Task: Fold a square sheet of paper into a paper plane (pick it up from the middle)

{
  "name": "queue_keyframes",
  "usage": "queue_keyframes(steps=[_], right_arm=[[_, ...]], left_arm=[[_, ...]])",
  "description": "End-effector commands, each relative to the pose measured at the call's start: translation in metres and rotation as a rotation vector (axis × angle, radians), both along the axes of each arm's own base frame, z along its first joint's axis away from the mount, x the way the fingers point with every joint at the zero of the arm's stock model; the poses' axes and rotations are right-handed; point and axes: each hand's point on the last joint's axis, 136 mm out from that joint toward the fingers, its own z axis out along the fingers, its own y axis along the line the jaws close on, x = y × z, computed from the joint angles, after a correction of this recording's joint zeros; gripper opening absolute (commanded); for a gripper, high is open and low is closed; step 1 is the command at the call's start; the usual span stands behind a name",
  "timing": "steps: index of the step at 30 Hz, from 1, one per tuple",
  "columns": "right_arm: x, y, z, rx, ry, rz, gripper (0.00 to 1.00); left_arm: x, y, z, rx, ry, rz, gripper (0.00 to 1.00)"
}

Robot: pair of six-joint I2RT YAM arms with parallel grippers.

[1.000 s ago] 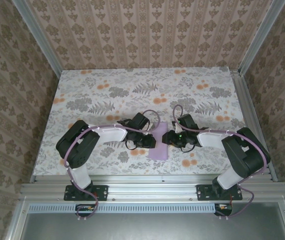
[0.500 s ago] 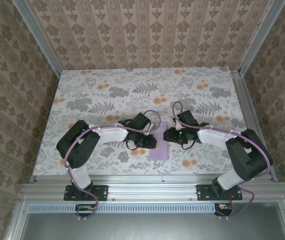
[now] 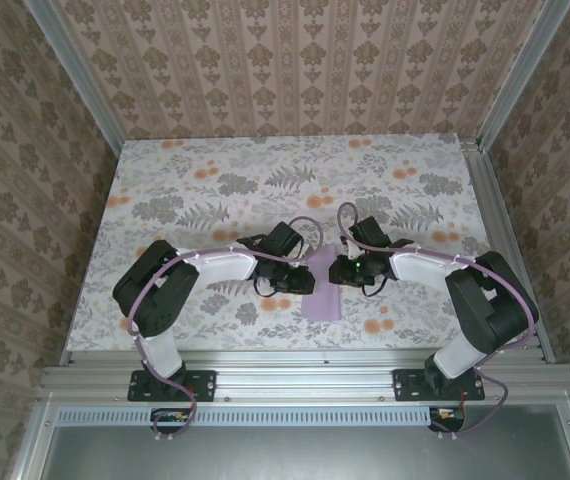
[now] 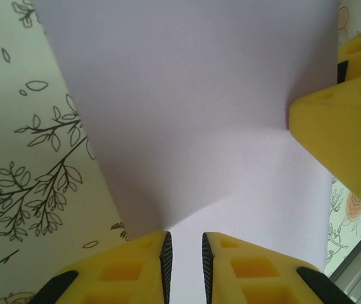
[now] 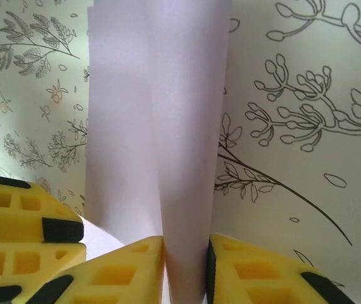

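Observation:
The square sheet of paper (image 3: 317,296), pale lilac and partly folded, lies on the floral table between the two arms; the paper plane is out of view. My left gripper (image 3: 303,281) is at its left edge. In the left wrist view the sheet (image 4: 193,114) spreads ahead with a crease running to the gripper (image 4: 187,266), and paper fills the narrow gap between the pads. My right gripper (image 3: 336,270) is at the right edge. In the right wrist view a raised, rolled fold of the sheet (image 5: 161,139) runs between the pads of the gripper (image 5: 186,272), touching both.
The floral tabletop (image 3: 215,190) stretches back and to both sides of the paper. Metal rails (image 3: 305,360) edge the table at the front, and patterned walls (image 3: 295,70) close it in. Each gripper's yellow fingers (image 4: 342,136) sit close to the other's.
My right gripper has shifted slightly towards the far side and closed its jaws on the raised fold of the paper. The left arm has stayed put.

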Motion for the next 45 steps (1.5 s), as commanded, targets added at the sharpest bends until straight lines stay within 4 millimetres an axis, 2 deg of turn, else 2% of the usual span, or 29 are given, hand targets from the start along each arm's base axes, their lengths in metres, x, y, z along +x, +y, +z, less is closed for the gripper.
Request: queue_keyframes(steps=[1, 10, 19, 21, 24, 34, 45], right_arm=[[-0.004, 0.001, -0.002, -0.012, 0.015, 0.031, 0.25], [-0.007, 0.024, 0.019, 0.168, 0.019, 0.033, 0.20], [-0.005, 0.047, 0.038, 0.363, 0.035, -0.017, 0.17], [-0.003, 0.052, 0.039, 0.394, 0.038, -0.040, 0.17], [-0.001, 0.055, 0.029, 0.391, 0.056, -0.061, 0.17], [-0.010, 0.051, 0.005, 0.350, 0.100, -0.051, 0.18], [-0.017, 0.045, -0.005, 0.300, 0.112, -0.022, 0.19]], left_arm=[[0.002, 0.001, 0.013, -0.003, -0.024, -0.010, 0.23], [0.002, 0.013, 0.026, -0.003, -0.041, 0.006, 0.24], [0.007, 0.048, 0.050, -0.002, -0.076, 0.063, 0.23], [0.007, 0.054, 0.054, -0.011, -0.078, 0.076, 0.23], [0.005, 0.061, 0.054, -0.016, -0.071, 0.092, 0.23], [-0.001, 0.051, 0.038, -0.052, -0.038, 0.105, 0.23], [-0.010, 0.032, 0.022, -0.025, -0.027, 0.072, 0.22]])
